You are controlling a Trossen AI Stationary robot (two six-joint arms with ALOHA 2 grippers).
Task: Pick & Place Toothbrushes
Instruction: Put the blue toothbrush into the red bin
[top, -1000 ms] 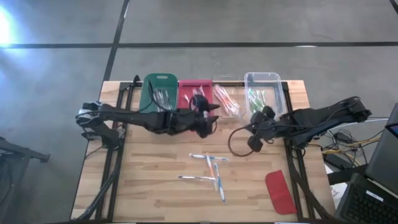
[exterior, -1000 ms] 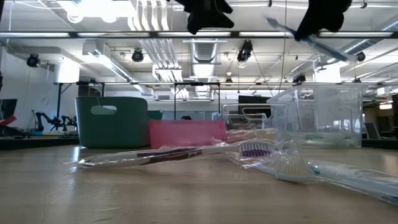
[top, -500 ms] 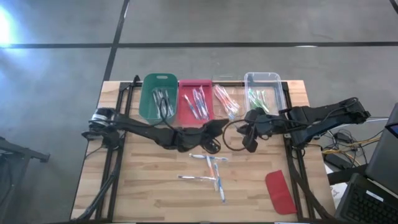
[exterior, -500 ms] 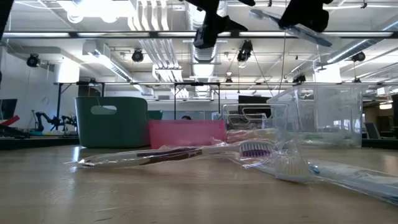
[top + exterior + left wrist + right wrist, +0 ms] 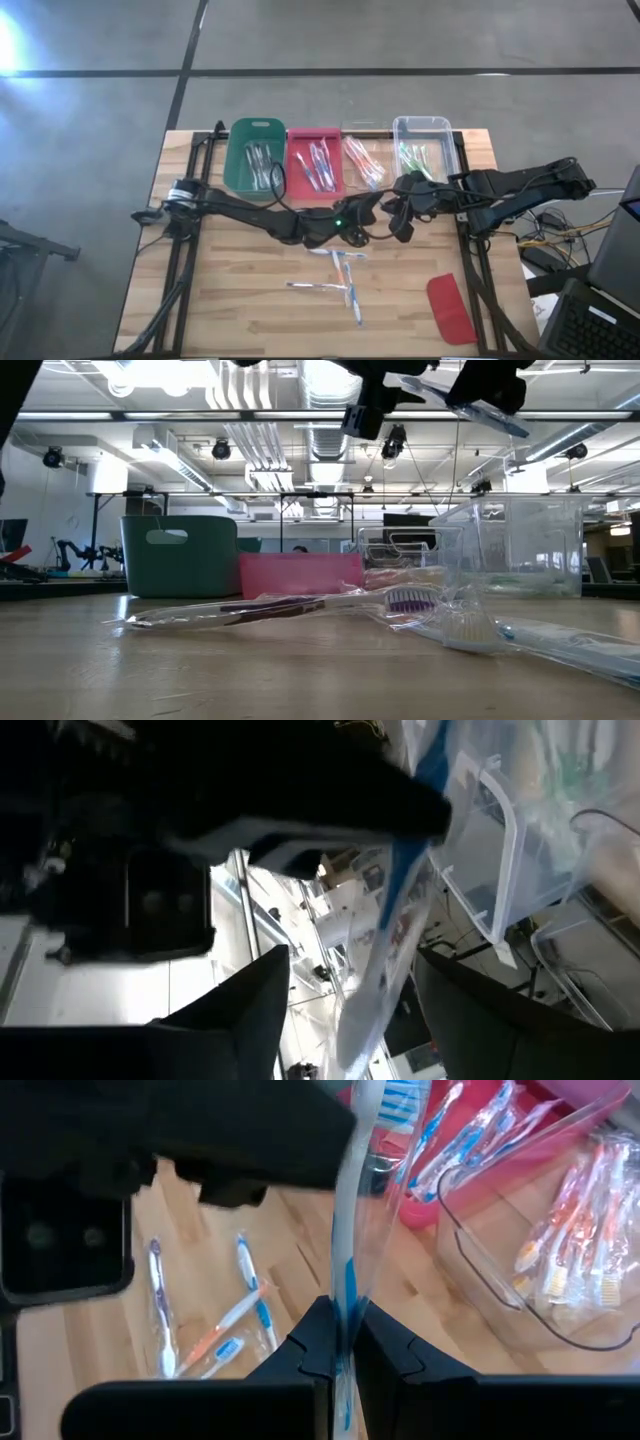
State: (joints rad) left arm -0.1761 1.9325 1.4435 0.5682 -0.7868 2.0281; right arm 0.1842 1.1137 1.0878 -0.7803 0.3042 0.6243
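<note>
My right gripper (image 5: 342, 1318) is shut on a wrapped blue toothbrush (image 5: 352, 1230), held high above the table's middle (image 5: 398, 218). My left gripper (image 5: 352, 965) is open and hovers right beside it (image 5: 362, 214). In the left wrist view its fingers stand on either side of the blue toothbrush (image 5: 388, 960) without touching it. Several more wrapped toothbrushes (image 5: 338, 275) lie flat on the wood below. Others fill the green bin (image 5: 255, 160), the pink bin (image 5: 316, 162) and two clear bins (image 5: 420, 152) at the far edge. My right gripper pinches the blue toothbrush by its handle (image 5: 344, 1295) between the two fingers, wrapper and all. The toothbrush is lifted clear of the table. It runs out past the fingertips, with its bristle head (image 5: 400, 1100) at the far end, slanting in the low view (image 5: 470, 405).
A flat red lid (image 5: 450, 308) lies near the table's near right corner. The row of bins lines the far edge. Bare wood (image 5: 230, 290) shows on the near left. Cables (image 5: 375, 225) loop between the two arms.
My left gripper has left the pink bin, swinging toward the near edge and then right, up to my right gripper. My right gripper shifted slightly left with the blue toothbrush, then held still.
</note>
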